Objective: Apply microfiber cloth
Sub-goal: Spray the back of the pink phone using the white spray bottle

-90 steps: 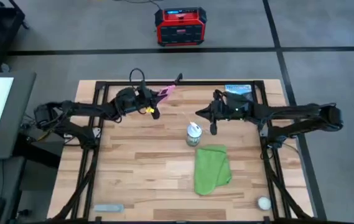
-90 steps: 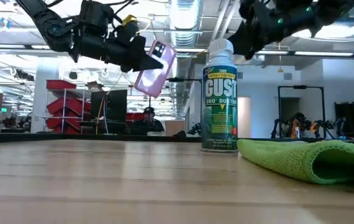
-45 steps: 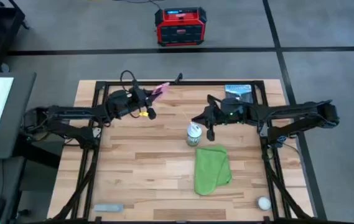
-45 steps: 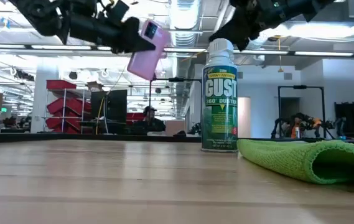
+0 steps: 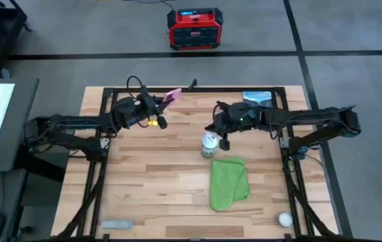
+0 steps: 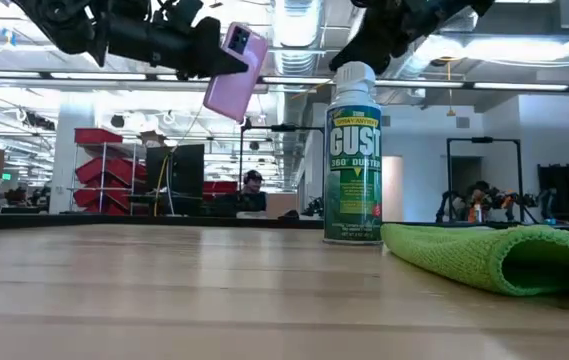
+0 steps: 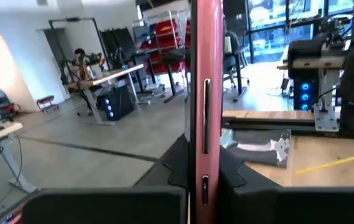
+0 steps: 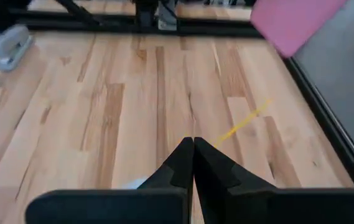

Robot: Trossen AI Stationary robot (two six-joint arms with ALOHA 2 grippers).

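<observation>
High view puts the microfiber cloth flat on the counter, right of centre, long axis running from the far edge toward the near edge, with the duster can upright just beyond its far end. Right tool hovers above that can, clenched on nothing, clearly the nearer arm to the cloth, which lies toward the near edge from it. Left tool sits high near the far edge, clamped on the pink phone, well apart from the cloth.
</observation>
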